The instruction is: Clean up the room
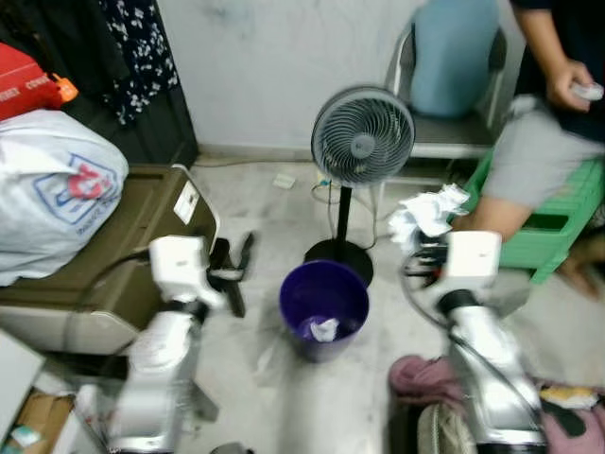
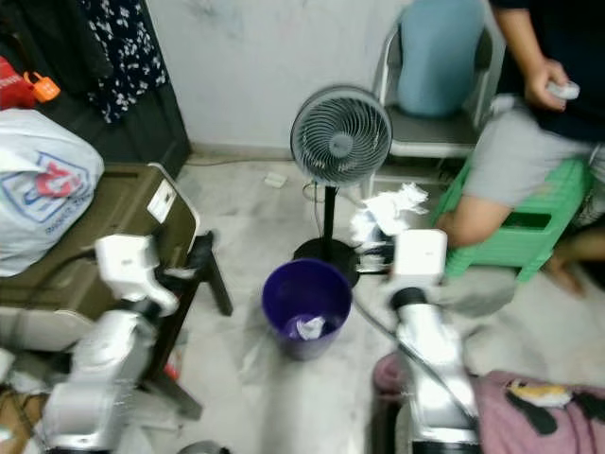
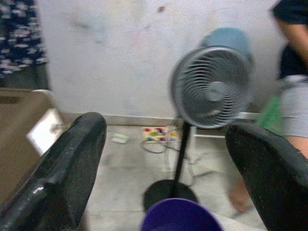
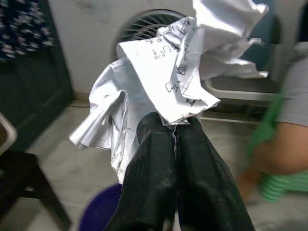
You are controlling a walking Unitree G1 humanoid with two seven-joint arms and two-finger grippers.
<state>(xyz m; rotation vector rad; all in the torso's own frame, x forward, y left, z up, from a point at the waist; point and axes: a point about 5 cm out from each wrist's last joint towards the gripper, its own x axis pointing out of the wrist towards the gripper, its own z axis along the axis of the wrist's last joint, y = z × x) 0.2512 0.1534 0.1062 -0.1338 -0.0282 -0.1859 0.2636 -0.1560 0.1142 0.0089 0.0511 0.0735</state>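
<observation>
Crumpled paper [image 4: 168,82]: 1 wad of white sheets w/ dark handwriting, script too small and creased to read. Location: pinched in right gripper [image 4: 174,132], fingers pressed together on a lower fold, held up just beside the standing fan [image 1: 362,137] and above/right of the purple bin [image 1: 323,307]. Handling (est.): very light, soft, springy; no breakage risk, but loose flaps may catch or slip from a shallow pinch, so best hold is at the dense creased core, approx. where it is gripped now. Bin already holds 1 smaller white scrap [image 1: 324,328]. Left gripper [image 3: 168,163]: fingers spread wide, holding nothing, aimed toward fan and bin. Other markings: white plastic bag [image 1: 57,189] w/ red-blue logo, unreadable; red container [image 1: 24,80] w/ white lettering, blurred. Person seated at right, hand [image 1: 567,80] holding a small device.
</observation>
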